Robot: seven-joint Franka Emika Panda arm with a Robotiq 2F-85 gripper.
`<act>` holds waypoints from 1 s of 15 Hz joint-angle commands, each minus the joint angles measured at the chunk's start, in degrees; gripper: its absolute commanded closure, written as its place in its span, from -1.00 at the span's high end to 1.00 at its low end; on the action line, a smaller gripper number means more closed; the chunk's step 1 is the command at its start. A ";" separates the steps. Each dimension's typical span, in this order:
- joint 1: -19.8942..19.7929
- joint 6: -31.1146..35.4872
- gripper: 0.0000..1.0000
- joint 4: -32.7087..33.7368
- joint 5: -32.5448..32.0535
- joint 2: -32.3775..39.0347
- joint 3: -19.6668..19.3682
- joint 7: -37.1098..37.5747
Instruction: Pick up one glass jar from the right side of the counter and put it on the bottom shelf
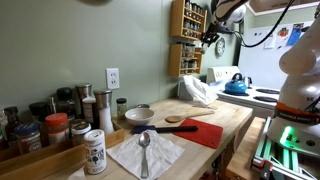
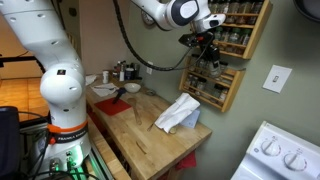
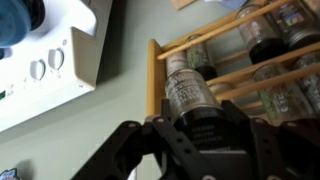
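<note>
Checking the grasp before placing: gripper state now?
Gripper: closed, holding a jar in front of the rack.

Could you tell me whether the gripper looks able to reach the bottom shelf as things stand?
Probably yes: the gripper, holding a jar, is right at the rack, with nothing between it and the bottom shelf lower down.

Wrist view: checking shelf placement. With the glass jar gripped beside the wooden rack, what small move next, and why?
Probably lower it: the gripper holds the labelled glass spice jar level with the honey-brown wooden wall rack's middle tiers, above its bottom shelf.
</note>
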 commanded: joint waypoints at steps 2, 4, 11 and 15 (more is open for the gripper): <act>-0.53 6.47 -0.43 3.86 0.26 3.23 -1.10 -1.81; -0.67 8.10 -0.43 4.89 0.34 4.17 -1.41 -2.05; -0.23 13.13 -0.43 6.08 1.61 8.20 -1.82 -1.93; 0.20 14.26 -0.43 6.54 2.55 10.35 -2.32 -2.45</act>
